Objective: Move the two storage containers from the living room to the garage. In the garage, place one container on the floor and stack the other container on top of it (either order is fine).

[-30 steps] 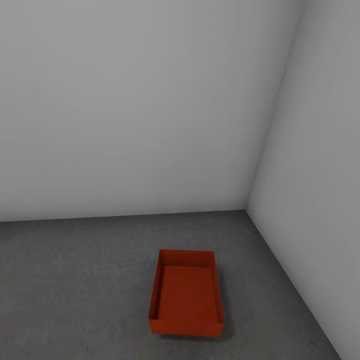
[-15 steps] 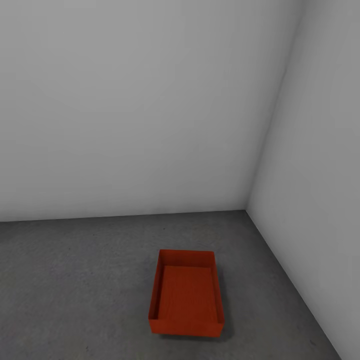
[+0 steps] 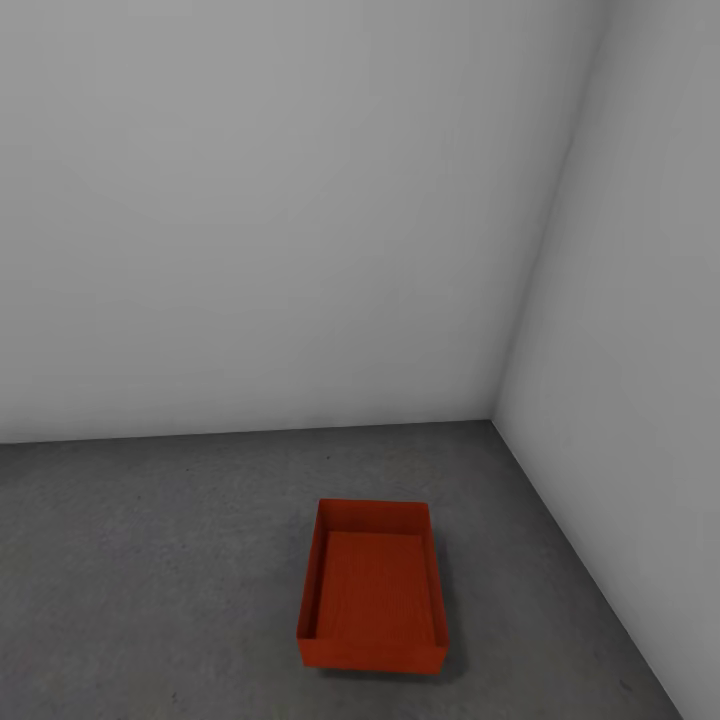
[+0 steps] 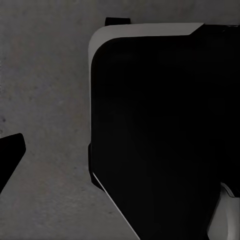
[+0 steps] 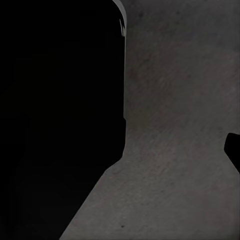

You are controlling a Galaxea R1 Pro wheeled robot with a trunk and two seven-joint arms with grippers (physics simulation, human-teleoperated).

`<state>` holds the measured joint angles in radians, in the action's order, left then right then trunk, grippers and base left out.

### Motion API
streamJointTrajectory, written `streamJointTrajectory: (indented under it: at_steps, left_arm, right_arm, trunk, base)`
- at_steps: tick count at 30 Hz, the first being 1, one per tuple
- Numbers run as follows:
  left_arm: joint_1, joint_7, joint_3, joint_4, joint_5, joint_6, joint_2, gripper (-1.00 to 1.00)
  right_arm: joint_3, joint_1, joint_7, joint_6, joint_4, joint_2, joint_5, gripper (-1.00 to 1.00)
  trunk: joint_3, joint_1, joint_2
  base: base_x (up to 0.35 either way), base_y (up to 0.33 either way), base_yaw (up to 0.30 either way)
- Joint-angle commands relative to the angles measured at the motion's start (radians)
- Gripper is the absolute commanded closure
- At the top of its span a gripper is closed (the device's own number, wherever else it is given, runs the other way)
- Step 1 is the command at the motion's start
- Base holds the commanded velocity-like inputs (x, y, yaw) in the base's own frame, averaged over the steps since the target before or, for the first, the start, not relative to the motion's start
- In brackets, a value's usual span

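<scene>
**Op A:** Grippers first: can you tell how either one is standing?

**Op B:** No. Each wrist camera is looking down at the floor [image 4: 45,75] past a big dark part of the robot's own body. A dark tip [image 4: 10,155] is poking in at the edge of the left wrist view, and another dark tip [image 5: 233,150] is showing at the edge of the right one. Those may be fingers, but I can't tell whether the jaws are apart or closed. Nothing orange is showing near either tip, so I'm judging both are carrying nothing.

**Op A:** Where is the bin sitting?

**Op B:** One bin [image 3: 372,585] is lying flat on the grey floor [image 3: 150,560], open side up, near the corner [image 3: 492,420] where the two white walls are meeting. Measured from that corner, it is sitting out toward the robot and a little off the right-hand wall. Whether a second bin is nested inside, I can't say; the inner base looks raised, but that's not enough to go on.

**Op A:** And its long axis?

**Op B:** It is running away from the robot, toward the back wall, so the short end is facing us. The bin is lying slightly right of the head view's centre, so I'm guessing the right arm is the nearer one.

**Op A:** So the stack?

**Op B:** If only one is there, the other is still needing to be fetched.
</scene>
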<state>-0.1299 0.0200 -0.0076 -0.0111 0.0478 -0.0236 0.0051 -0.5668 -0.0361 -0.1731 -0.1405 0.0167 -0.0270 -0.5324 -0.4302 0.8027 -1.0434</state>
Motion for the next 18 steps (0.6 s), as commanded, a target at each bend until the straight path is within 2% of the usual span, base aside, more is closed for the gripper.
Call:
streamJointTrajectory:
  at_steps: [1,18]
  left_arm:
    - [-0.001,0.002,-0.001,0.001,0.005,-0.002,0.0,-1.0]
    - [0.0,0.002,0.001,0.001,0.008,-0.002,-0.006,-1.0]
  right_arm:
    - [-0.008,-0.001,-0.002,-0.004,0.002,-0.001,-0.009,-1.0]
    - [-0.008,-0.001,-0.002,-0.005,0.002,-0.001,-0.006,-1.0]
  trunk:
    - [-0.001,0.0,-0.001]
    - [-0.001,0.0,-0.001]
  base:
    - [0.0,0.0,0.0]
    - [-0.008,0.005,0.0]
